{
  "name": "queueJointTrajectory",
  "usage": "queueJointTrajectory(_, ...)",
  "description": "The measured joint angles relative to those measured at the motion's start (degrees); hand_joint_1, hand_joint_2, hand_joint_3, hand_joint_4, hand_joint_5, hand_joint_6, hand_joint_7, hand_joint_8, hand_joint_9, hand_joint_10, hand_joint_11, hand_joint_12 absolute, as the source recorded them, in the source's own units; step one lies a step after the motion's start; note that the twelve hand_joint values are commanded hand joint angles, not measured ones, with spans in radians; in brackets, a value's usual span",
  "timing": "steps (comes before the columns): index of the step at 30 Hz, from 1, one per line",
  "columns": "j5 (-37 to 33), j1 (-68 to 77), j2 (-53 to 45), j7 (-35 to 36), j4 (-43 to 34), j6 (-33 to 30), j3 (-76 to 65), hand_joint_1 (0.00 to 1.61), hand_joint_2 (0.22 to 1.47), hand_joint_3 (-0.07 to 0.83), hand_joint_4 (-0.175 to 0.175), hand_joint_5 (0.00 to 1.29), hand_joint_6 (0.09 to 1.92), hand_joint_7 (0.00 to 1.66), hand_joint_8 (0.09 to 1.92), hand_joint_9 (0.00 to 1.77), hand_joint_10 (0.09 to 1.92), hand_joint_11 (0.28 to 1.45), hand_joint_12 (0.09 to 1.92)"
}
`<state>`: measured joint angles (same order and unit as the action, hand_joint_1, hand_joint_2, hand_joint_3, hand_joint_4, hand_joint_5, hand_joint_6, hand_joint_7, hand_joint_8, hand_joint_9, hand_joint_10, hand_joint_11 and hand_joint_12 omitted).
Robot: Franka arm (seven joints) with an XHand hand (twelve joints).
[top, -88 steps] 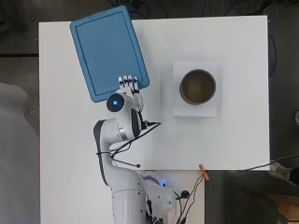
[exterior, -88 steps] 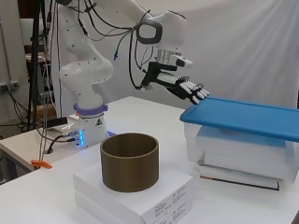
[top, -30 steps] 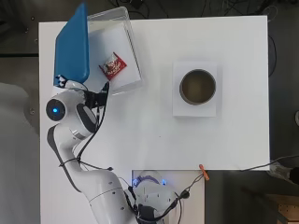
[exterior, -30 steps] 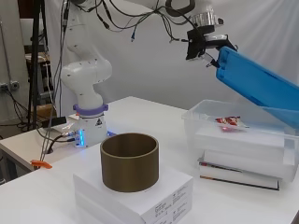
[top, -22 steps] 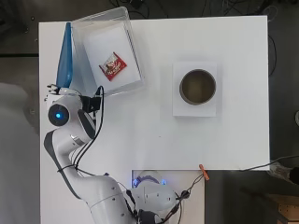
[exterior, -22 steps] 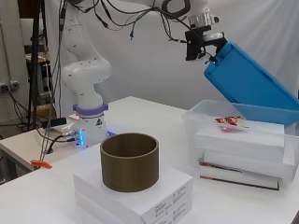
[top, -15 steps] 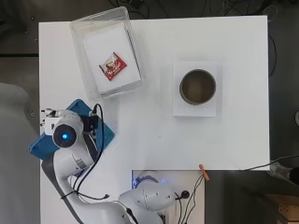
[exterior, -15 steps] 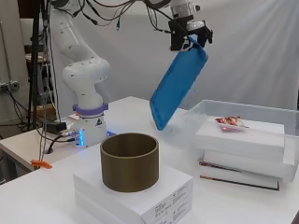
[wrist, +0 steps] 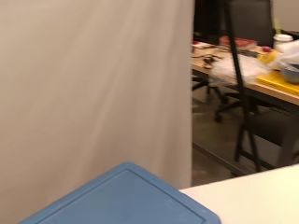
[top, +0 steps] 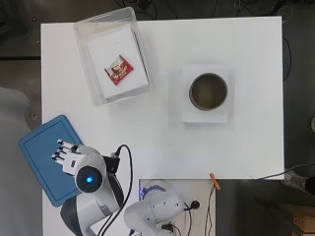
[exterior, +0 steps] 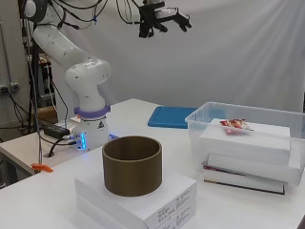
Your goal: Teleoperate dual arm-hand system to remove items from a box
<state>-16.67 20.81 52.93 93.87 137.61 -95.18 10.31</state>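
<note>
The clear plastic box (top: 83, 34) stands uncovered at the table's far left, also seen in the side view (exterior: 200, 125). A red snack packet (top: 118, 70) lies inside it on a white block; the packet (exterior: 233, 124) shows in the side view too. The blue lid (top: 39, 152) lies flat at the table's near left edge, jutting over it, and is seen as a blue slab (exterior: 171, 117) from the side and close up in the wrist view (wrist: 126, 198). My hand (top: 69, 156) hangs high above the lid, fingers bent and spread, holding nothing (exterior: 164, 18).
A brown round container (top: 208, 91) sits on a white box (top: 204, 115) right of centre. An orange clip (top: 214, 180) lies at the table's near edge. Books lie under the white block in the box (exterior: 238, 179).
The hand carried the blue lid off the box, swung it down to the table's near left corner and let go. The hand now stands open above the lid.
</note>
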Motion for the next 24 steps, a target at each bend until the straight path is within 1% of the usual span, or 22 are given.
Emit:
queueJointTrajectory(1, 0.6, -0.3, -0.5, -3.4, -0.3, 0.0, 0.1, 0.25, 1.14, -0.008, 0.036, 0.51, 0.13, 0.68, 0.11, 0.79, 0.09, 0.62, 0.09)
queueJointTrajectory(2, 1.2, -0.5, -1.3, -6.9, -0.8, 0.3, 0.3, 0.24, 1.10, -0.008, 0.040, 0.52, 0.09, 0.70, 0.09, 0.79, 0.09, 0.63, 0.09)
queueJointTrajectory(4, 3.5, -1.7, -4.8, -16.3, -1.9, 0.7, 1.1, 0.25, 1.06, -0.009, 0.044, 0.51, 0.09, 0.66, 0.09, 0.77, 0.09, 0.64, 0.09)
queueJointTrajectory(7, 5.9, -3.6, -11.5, -29.1, -5.0, 0.6, 2.3, 0.24, 1.04, -0.010, 0.043, 0.46, 0.09, 0.60, 0.09, 0.69, 0.09, 0.62, 0.09)
queueJointTrajectory(10, 8.7, -5.3, -19.9, -37.8, -8.4, -0.8, 2.4, 0.21, 1.03, -0.008, 0.043, 0.47, 0.09, 0.63, 0.09, 0.69, 0.09, 0.63, 0.09)
queueJointTrajectory(12, 11.3, -6.4, -25.9, -40.8, -10.7, -2.6, 1.7, 0.20, 1.03, -0.004, 0.060, 0.55, 0.09, 0.70, 0.09, 0.77, 0.09, 0.69, 0.09)
queueJointTrajectory(15, 13.9, -7.5, -33.0, -42.0, -14.0, -4.9, -0.6, 0.21, 1.00, -0.013, 0.043, 0.52, 0.09, 0.69, 0.09, 0.76, 0.09, 0.68, 0.09)
queueJointTrajectory(19, 17.9, -8.5, -38.8, -43.8, -17.2, -8.5, -3.2, 0.33, 1.01, -0.004, 0.043, 0.52, 0.09, 0.68, 0.09, 0.77, 0.09, 0.69, 0.09)
queueJointTrajectory(21, 18.5, -8.9, -41.2, -44.2, -18.8, -8.8, -4.2, 0.36, 1.02, 0.001, 0.048, 0.54, 0.09, 0.70, 0.09, 0.79, 0.09, 0.69, 0.09)
queueJointTrajectory(24, 19.3, -9.6, -46.8, -43.8, -22.2, -10.6, -6.5, 0.39, 1.03, 0.008, 0.046, 0.57, 0.09, 0.72, 0.09, 0.82, 0.09, 0.70, 0.09)
